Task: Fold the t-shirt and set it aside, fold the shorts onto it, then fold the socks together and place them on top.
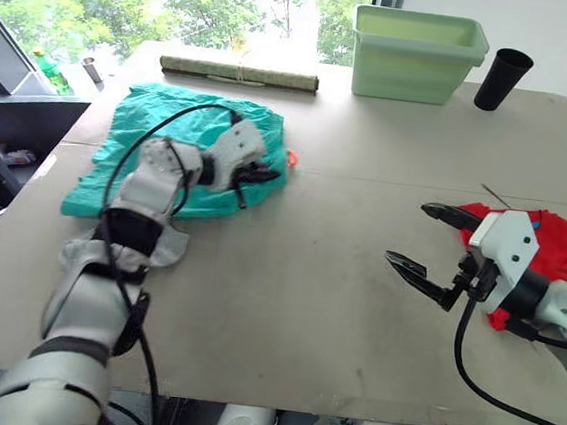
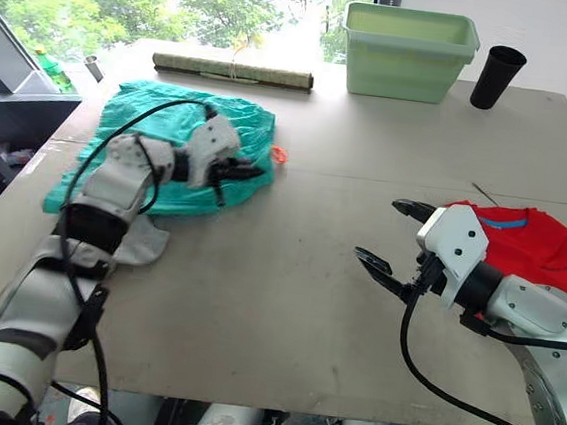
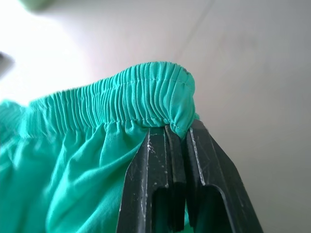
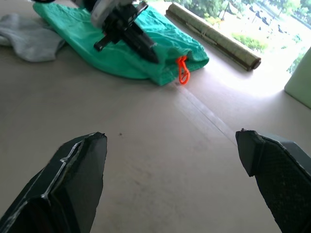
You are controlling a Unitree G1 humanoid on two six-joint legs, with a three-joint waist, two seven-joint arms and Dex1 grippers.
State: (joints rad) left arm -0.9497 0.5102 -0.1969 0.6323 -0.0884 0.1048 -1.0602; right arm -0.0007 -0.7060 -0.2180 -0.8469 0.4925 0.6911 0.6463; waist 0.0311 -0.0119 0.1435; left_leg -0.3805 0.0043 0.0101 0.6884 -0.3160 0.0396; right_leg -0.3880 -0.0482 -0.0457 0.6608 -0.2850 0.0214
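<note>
The shorts point(image 1: 169, 151) lie bunched on the table's point(image 1: 308, 275) far left part, their orange drawstring point(image 4: 182, 71) poking out at the edge nearest the middle. The left gripper point(image 3: 177, 145) has its 2 black fingers pressed together on the gathered elastic waistband, a fold of teal cloth pinched between them. The cloth looks thin, light and limp, so it will likely sag and drag wherever it is not held; the ribbed waistband is the firmest part and seems the best place to take hold, with a second hold along the same band to keep it flat.

The t-shirt point(image 2: 532, 241) lies at the table's right edge, its blue neck label showing, just behind the right gripper point(image 1: 431, 247), whose fingers are spread wide and hold nothing above bare table. Being equally thin, the shirt should lift easily but may crumple.

Grey sock point(image 4: 29, 36) fabric lies just beside the shorts' near edge, under the left forearm; I cannot tell whether 1 or 2 socks are there.

Counted: 1 shorts, 1 t-shirt. At the far edge stand 1 pale green bin point(image 1: 414, 54), 1 black cup point(image 1: 502, 78) and 1 rolled mat point(image 1: 239, 73).
</note>
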